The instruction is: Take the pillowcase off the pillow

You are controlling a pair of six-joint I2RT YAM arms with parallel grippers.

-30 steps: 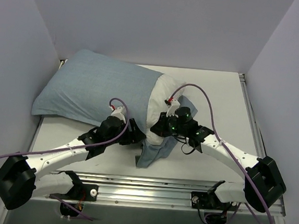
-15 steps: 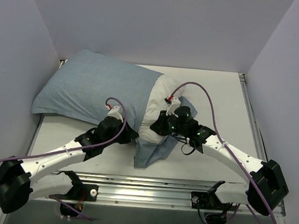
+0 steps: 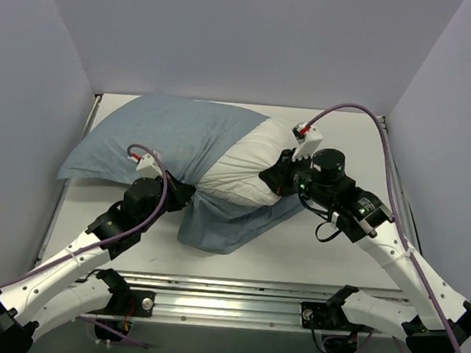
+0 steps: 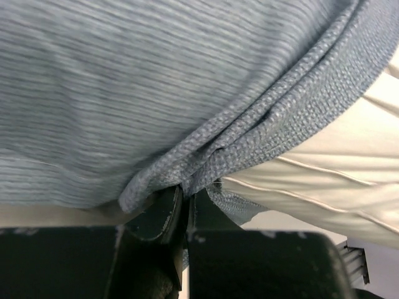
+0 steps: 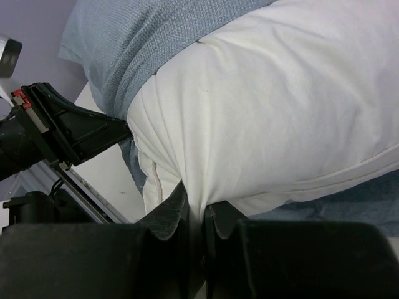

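The blue-grey pillowcase [image 3: 165, 137] covers the left part of the white pillow [image 3: 244, 169], whose right end sticks out bare. My left gripper [image 3: 186, 193] is at the pillowcase's near hem; in the left wrist view it [image 4: 185, 193] is shut on a bunched fold of the pillowcase [image 4: 156, 81], with the pillow [image 4: 336, 156] to the right. My right gripper [image 3: 278, 176] is at the pillow's bare end; in the right wrist view it [image 5: 196, 208] is shut on a pinch of the pillow's white cloth [image 5: 280, 106]. The pillowcase's edge [image 5: 143, 43] lies above left.
Loose pillowcase cloth [image 3: 223, 225] spreads on the white table [image 3: 337, 243] in front of the pillow. Grey walls close in on the left, back and right. A metal rail [image 3: 233, 296] runs along the near edge. The left arm [image 5: 68, 131] shows in the right wrist view.
The left gripper has shut on the pillowcase and moved left. The right gripper has carried the pillow's end right and back. More white pillow now shows.
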